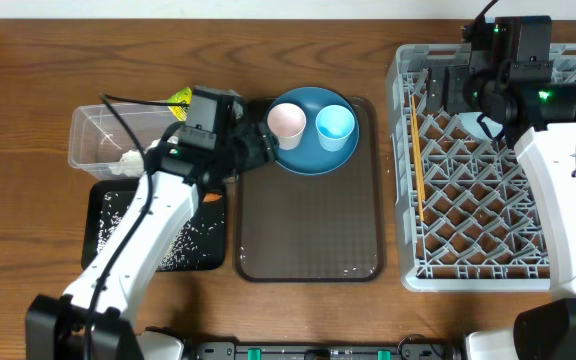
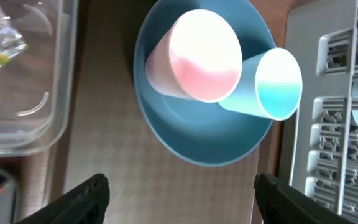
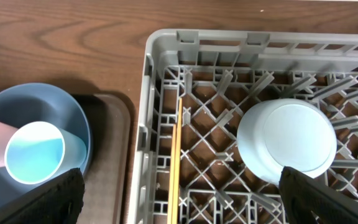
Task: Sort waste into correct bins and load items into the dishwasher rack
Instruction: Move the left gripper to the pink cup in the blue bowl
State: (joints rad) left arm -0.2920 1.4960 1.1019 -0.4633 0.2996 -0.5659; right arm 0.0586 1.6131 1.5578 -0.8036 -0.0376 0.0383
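Observation:
A round blue plate lies at the back of the brown tray, with a pink cup and a light blue cup on it. My left gripper is open and empty just left of the plate. In the left wrist view its fingers are spread short of the plate. My right gripper is open over the back of the grey rack, above an upturned bowl. Chopsticks lie along the rack's left side.
The brown serving tray sits mid-table. The clear tub at left holds crumpled paper and a yellow wrapper. The black tray in front of it holds rice scraps and an orange carrot.

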